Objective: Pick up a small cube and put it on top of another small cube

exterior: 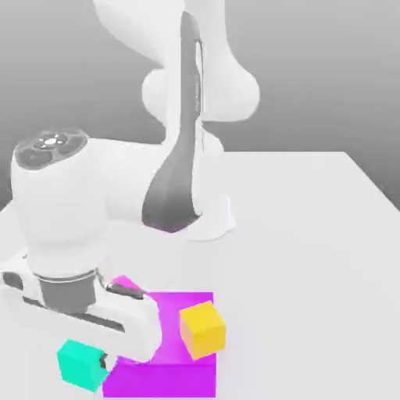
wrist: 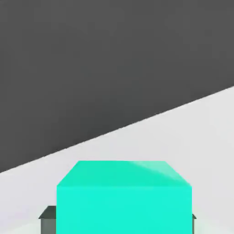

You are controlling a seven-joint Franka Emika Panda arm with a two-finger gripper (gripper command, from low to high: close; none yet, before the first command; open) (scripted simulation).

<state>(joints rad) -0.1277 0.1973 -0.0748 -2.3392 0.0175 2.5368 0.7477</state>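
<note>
The small cube (exterior: 76,364) is plain teal and sits low beside the big magenta block (exterior: 168,367), on the exterior view's left. My gripper (exterior: 91,362) reaches down over it from the white hand, and one dark fingertip (exterior: 102,361) presses on the side facing the block. In the hand view the small cube (wrist: 123,196) sits between the dark fingers (wrist: 47,215) of my gripper (wrist: 121,220), which is shut on it. A small yellow cube (exterior: 203,329) rests tilted on top of the magenta block.
The arm's white base (exterior: 209,223) stands behind on the light table (exterior: 312,258). The magenta block with the yellow cube lies right beside my hand, on the exterior view's right. The table's edge runs across the hand view against a dark background.
</note>
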